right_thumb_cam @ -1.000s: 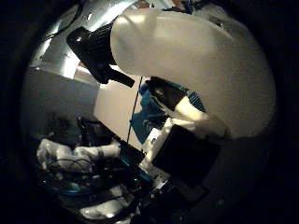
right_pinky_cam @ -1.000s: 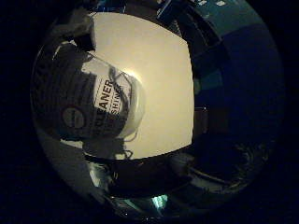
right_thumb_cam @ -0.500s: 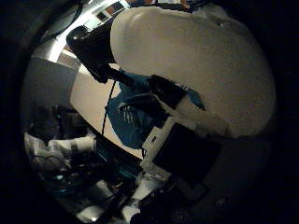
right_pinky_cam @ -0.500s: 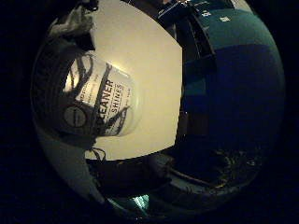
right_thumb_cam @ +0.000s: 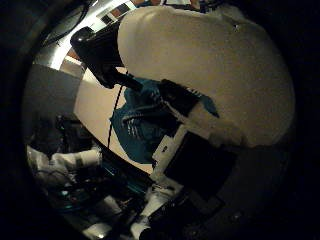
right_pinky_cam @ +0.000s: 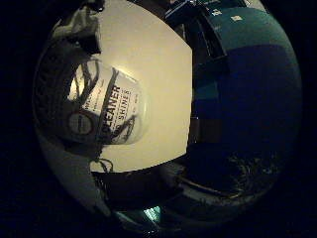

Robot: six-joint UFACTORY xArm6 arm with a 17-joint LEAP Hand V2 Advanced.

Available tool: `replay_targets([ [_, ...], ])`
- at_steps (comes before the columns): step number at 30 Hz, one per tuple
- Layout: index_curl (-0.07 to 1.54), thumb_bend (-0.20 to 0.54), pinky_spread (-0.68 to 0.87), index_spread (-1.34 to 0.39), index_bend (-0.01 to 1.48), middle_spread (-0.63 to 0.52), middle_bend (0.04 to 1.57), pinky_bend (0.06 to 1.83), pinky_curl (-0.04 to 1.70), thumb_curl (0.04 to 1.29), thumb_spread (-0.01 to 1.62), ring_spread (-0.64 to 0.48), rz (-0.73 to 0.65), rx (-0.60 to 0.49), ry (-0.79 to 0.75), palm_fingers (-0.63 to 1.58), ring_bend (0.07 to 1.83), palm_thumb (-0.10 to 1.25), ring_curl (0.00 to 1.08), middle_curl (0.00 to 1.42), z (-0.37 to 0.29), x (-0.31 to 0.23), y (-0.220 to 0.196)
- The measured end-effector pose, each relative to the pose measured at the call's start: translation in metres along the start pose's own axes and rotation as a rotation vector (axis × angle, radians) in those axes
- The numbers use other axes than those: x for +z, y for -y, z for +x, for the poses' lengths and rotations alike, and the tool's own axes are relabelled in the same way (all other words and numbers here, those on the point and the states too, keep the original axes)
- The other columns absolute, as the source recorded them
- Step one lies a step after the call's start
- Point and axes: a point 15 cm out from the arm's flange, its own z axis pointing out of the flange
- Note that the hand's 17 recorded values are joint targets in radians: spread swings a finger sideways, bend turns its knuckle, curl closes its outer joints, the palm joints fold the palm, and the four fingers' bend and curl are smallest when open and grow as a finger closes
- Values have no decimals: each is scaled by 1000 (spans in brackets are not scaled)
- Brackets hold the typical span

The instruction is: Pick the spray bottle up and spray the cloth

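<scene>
The white spray bottle point(right_thumb_cam: 200, 70) fills much of the right thumb side palm view, close to the palm. Its black spray head point(right_thumb_cam: 95, 50) juts out over the table. My right hand point(right_thumb_cam: 195, 150) has its black and white fingers curled round the bottle's body. A crumpled blue cloth point(right_thumb_cam: 143, 120) lies on the pale table point(right_thumb_cam: 95, 110), beyond the spray head. The right little finger side palm view shows the bottle's labelled body point(right_pinky_cam: 94, 104) close against the palm, over the pale table top point(right_pinky_cam: 149, 59).
The table's edge point(right_thumb_cam: 105, 150) runs beside the cloth. Past it stand white and dark items of equipment point(right_thumb_cam: 65, 160). A blue wall or panel point(right_pinky_cam: 248, 89) rises beyond the table's far edge in the right little finger side palm view.
The views have shifted with the hand, mostly in the first half second. The blue cloth now shows more fully beyond the spray head. The hold on the bottle is unchanged.
</scene>
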Motion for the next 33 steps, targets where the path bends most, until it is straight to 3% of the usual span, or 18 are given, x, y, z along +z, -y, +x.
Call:
replay_targets([
  [18,795,-13,-196,-195,1222,-106,1413,1362,851,597,1078,-226,103,170,339,1143,1333,1040,818,707,-62,-50,40],
  [33,795,-13,-196,-195,1222,-106,1413,1363,850,600,1083,-226,198,319,831,1142,1333,1056,817,707,-147,-86,76],
])
